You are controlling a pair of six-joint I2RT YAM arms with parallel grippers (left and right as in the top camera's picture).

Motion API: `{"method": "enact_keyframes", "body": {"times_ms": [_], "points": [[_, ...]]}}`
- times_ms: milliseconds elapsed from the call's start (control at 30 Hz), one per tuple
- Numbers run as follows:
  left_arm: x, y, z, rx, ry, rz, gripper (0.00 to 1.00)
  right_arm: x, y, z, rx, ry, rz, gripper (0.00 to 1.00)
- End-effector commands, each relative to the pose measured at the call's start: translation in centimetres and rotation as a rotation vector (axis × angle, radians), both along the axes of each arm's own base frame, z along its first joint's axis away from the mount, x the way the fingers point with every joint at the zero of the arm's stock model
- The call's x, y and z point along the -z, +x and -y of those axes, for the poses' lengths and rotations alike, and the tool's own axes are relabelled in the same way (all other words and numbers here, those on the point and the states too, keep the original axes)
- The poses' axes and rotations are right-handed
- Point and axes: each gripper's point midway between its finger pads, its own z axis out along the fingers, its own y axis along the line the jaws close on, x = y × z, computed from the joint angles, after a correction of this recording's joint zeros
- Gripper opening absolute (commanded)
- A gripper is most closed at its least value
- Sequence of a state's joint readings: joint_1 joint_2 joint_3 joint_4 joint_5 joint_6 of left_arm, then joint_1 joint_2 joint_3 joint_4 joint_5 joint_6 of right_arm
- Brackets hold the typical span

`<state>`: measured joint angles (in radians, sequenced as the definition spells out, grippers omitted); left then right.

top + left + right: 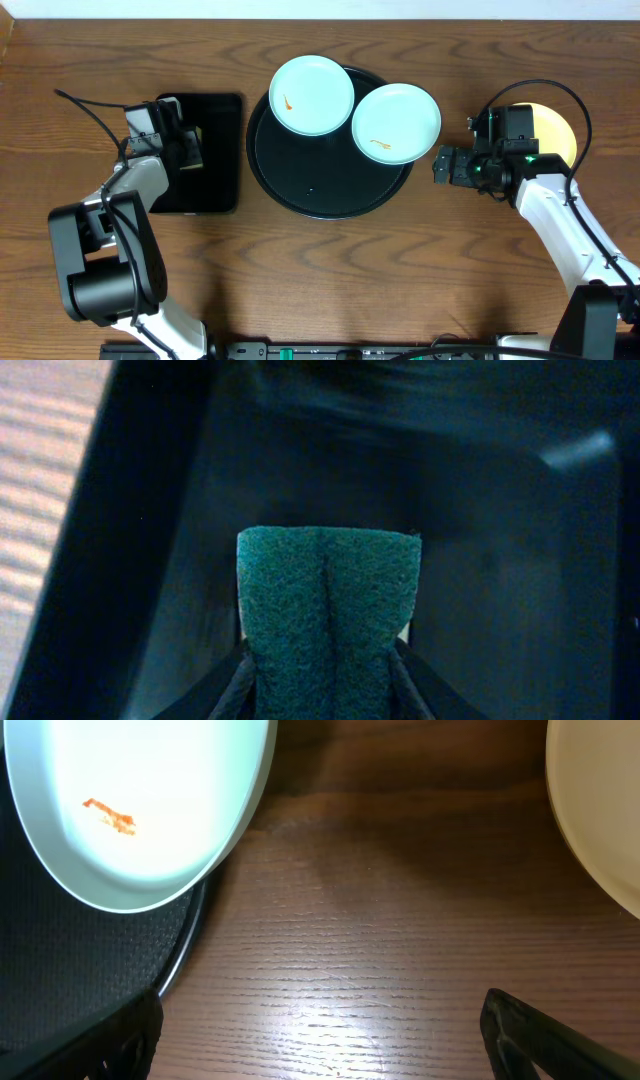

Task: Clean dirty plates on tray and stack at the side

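Turquoise plates (312, 95) overhang the round tray (300, 205) at its rim, between the grippers. Left gripper (325, 675) pinches a green sponge (325, 595); right gripper (320, 1040), spread, hovers over bare wood (350, 950) beside the yellow plate (558, 125).

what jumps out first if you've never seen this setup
Two pale turquoise plates, each with an orange smear, sit on the far part of the round black tray in the middle, overlapping its rim. At the left, the left gripper pinches a green sponge over the rectangular black tray. A pale yellow plate lies at the right, behind the open right gripper.
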<state>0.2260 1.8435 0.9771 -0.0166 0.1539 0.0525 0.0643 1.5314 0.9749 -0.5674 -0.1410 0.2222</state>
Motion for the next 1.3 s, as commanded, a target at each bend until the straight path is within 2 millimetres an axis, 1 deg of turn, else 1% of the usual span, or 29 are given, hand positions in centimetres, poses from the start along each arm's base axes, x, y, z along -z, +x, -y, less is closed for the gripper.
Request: {"method": "enact_keyframes", "body": {"times_ms": [0,67,167,233,267,467,567,700,800,933,967,1033,1100,1200,1233,1267], "points": [[0.2,-1.4,1.1,0.026,-0.044,-0.048,0.38,0.1,0.0,-0.1,-0.003,-0.001,-0.001,0.99],[-0.2,-1.9,2.1,0.052,-0.089,-0.060,0.39,0.1,0.0,-0.1,-0.003,-0.001,-0.001,0.99],[-0.4,-2.5,3.0,0.073,-0.132,-0.077,0.50,0.1,0.0,-0.1,-0.003,-0.001,-0.001,0.99],[-0.2,-2.7,3.0,0.073,-0.136,-0.087,0.62,0.1,0.0,-0.1,-0.003,-0.001,-0.002,0.99],[-0.2,-2.8,3.0,0.072,-0.133,-0.090,0.65,0.1,0.0,-0.1,-0.003,-0.001,-0.002,0.99],[-0.1,-2.8,2.8,0.067,-0.124,-0.092,0.66,0.1,0.0,-0.1,-0.003,-0.002,-0.001,0.99],[0.3,-3.1,3.1,0.071,-0.127,-0.107,0.64,0.1,0.0,-0.1,-0.003,-0.001,-0.001,0.99],[0.5,-3.3,3.1,0.070,-0.127,-0.112,0.53,0.1,0.0,-0.1,-0.003,-0.001,-0.001,0.99],[0.5,-3.3,3.1,0.070,-0.129,-0.115,0.51,0.1,0.0,-0.1,-0.003,-0.001,-0.001,0.99],[0.9,-3.9,3.1,0.064,-0.125,-0.140,0.53,0.1,0.0,-0.1,-0.003,-0.001,-0.002,0.99],[1.0,-4.0,2.8,0.056,-0.111,-0.146,0.57,0.1,0.0,-0.1,-0.003,-0.001,-0.001,0.99],[1.2,-4.2,2.4,0.043,-0.092,-0.154,0.61,0.1,0.0,-0.1,-0.003,-0.001,-0.002,0.99],[1.2,-4.2,2.5,0.044,-0.092,-0.155,0.61,0.1,0.0,-0.1,-0.003,-0.001,-0.002,0.99],[1.1,-4.1,2.4,0.044,-0.092,-0.151,0.41,0.1,0.0,-0.1,-0.003,-0.001,-0.002,0.99],[1.1,-4.0,2.4,0.044,-0.091,-0.147,0.37,0.1,0.0,-0.1,-0.003,-0.001,-0.002,0.99],[1.0,-3.9,2.4,0.044,-0.090,-0.142,0.35,0.0,0.0,-0.1,-0.003,-0.001,-0.001,0.99]]}}
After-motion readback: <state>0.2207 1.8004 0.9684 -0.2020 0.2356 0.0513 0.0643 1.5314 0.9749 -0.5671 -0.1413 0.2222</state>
